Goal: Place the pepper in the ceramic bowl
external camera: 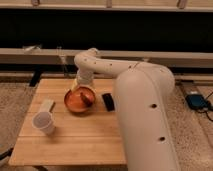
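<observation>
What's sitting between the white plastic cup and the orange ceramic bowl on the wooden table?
In the camera view, a small pale block lies between cup and bowl; the gripper is above the bowl.

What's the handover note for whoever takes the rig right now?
Tool: low over the far rim of the ceramic bowl, at the end of the white arm.
Pepper: dark slender shape lying inside the bowl, right of centre.
Also on the wooden table: white cup front left, black phone-like object right of the bowl.
Done: pepper appears to be in the bowl.
Left: confirm release, lift the tool clear.
</observation>
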